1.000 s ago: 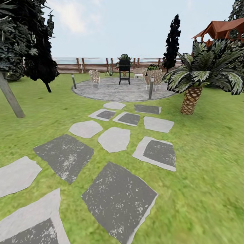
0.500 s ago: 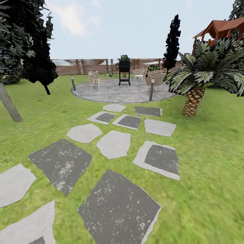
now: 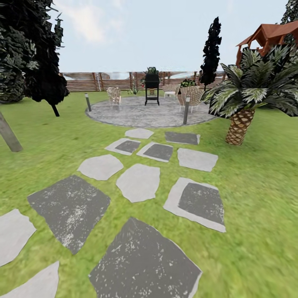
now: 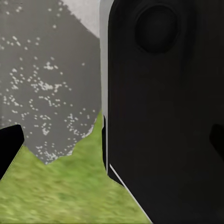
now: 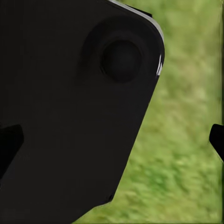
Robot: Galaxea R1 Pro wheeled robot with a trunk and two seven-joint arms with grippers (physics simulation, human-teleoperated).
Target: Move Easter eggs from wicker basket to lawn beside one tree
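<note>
Green lawn point(image 3: 256, 198) is all around me, with flat grey stones point(image 3: 140, 181) running to a round patio point(image 3: 145, 114). A palm point(image 3: 240, 124) stands near it. My left and right end effectors are open.

The lawn point(image 3: 256, 186) is flat green grass. It spreads from the near ground at 6 o'clock up to the brown slatted fence point(image 3: 111, 84) of the garden at 12 o'clock. At 9 o'clock a smooth grey-beige trunk of the tree point(image 3: 8, 134) leans out of the grass, its dark, pointed leaves point(image 3: 25, 49) hanging low at 10 o'clock.
</note>
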